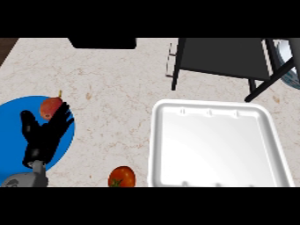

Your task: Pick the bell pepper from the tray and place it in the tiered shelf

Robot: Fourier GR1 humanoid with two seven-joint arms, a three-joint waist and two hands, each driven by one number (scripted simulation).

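The white tray (279, 149) lies at the right of the counter, and its inside shows nothing. The dark tiered shelf (224, 57) stands at the back right on thin black legs. I cannot pick out a bell pepper anywhere in the head view. My left hand (45, 136) is at the lower left, open with its fingers up, resting over a blue plate (3, 132). My right hand does not show.
A red-orange fruit with a short stem (50, 108) sits on the blue plate just beyond my left fingertips. A red round fruit with a green top (122, 177) lies on the counter left of the tray's near corner. A black object (103, 42) stands at the back edge.
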